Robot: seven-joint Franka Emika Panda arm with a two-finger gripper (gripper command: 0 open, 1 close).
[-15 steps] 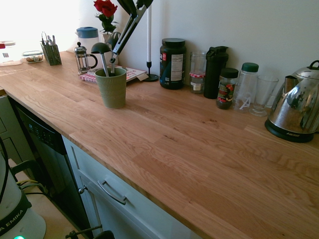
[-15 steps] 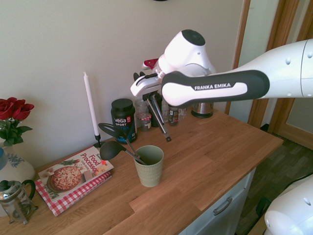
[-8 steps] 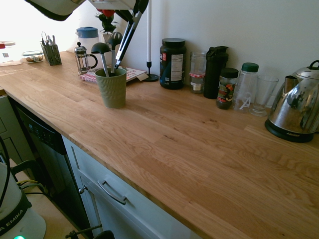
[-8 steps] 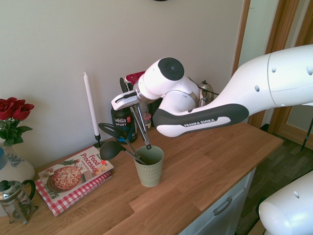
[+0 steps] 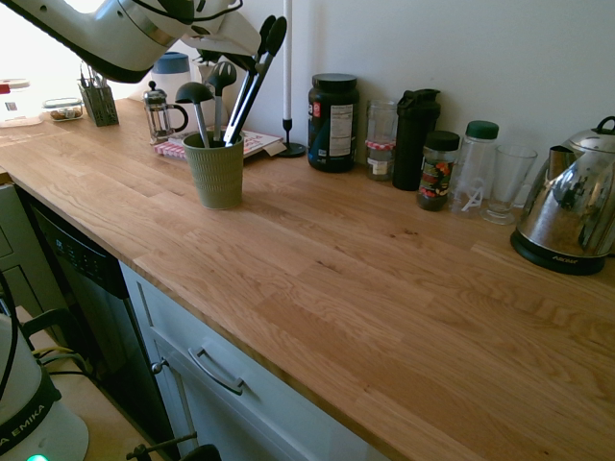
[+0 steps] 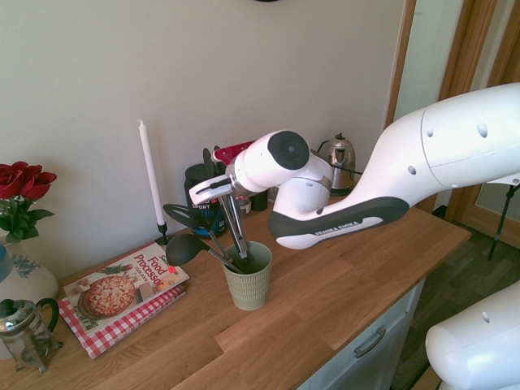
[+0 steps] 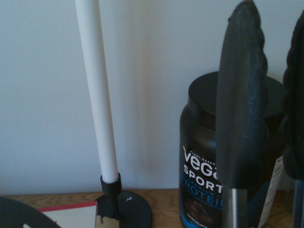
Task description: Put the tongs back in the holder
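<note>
The claw (image 6: 226, 185) is pinched on the tongs (image 5: 252, 88), black tips up, lower end hidden inside the green holder (image 5: 217, 173); the arm is cut off by the frame; wooden tabletop (image 5: 317, 279), pale wall (image 6: 268, 57) behind

Across my first exterior view runs a wooden counter (image 5: 346, 288): the holder (image 5: 217, 171) stands at upper left, a tub (image 5: 332, 123) at upper centre, a kettle (image 5: 571, 204) at upper right
</note>
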